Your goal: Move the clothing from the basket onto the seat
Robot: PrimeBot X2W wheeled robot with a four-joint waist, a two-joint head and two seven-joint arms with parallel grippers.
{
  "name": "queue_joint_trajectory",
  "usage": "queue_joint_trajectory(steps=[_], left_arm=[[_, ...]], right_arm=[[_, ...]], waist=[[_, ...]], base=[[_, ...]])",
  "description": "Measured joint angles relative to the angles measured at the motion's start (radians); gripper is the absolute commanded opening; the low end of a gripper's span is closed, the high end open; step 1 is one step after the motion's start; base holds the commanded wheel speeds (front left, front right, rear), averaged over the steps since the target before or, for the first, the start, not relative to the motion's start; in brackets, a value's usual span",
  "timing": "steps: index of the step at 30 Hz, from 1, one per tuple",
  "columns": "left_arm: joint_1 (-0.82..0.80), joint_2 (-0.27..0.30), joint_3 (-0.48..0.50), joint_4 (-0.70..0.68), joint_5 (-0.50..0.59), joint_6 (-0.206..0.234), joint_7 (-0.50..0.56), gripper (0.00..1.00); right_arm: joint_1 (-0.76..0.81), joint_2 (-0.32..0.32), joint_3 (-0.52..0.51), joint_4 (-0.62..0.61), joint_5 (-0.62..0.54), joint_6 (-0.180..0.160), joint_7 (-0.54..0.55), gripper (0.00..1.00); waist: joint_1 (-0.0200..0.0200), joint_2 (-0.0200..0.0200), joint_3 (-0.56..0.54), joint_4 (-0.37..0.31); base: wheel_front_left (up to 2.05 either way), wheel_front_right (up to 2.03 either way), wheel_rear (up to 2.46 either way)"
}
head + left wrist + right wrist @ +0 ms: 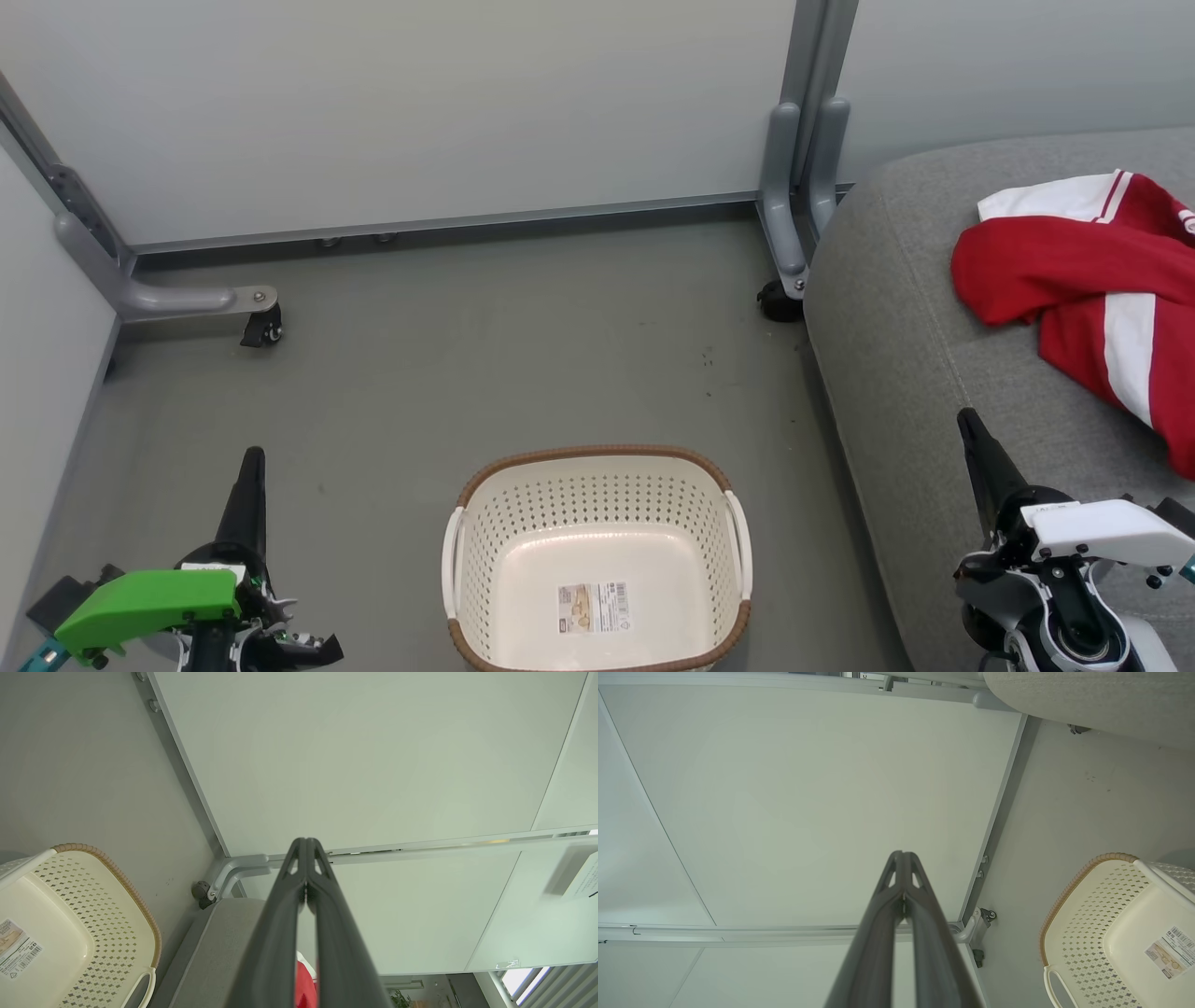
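So the basket is empty and the red clothing lies on the seat, far right. The left tool and right tool are both pressed together, holding nothing. Risk I see: the right tool swings wide, snags the clothing and drags it off.

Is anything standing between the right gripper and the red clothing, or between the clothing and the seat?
Nothing visible does. The clothing already lies on the seat, and in the head view bare grey fabric separates it from the shut right gripper. The basket holds just its paper label.
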Motion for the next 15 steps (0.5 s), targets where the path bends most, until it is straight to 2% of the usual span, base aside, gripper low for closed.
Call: queue_joint_trajectory(steps=[15], left_arm=[[-0.027,-0.001,0.016,0.013,-0.086,-0.009,0.026,0.0]], right_arm=[[-0.019,0.005,-0.018,0.009,0.089,0.0,0.026,0.0]], waist=[[0.0,0.0,0.015,0.008]], base=[[0.0,0.0,0.0]])
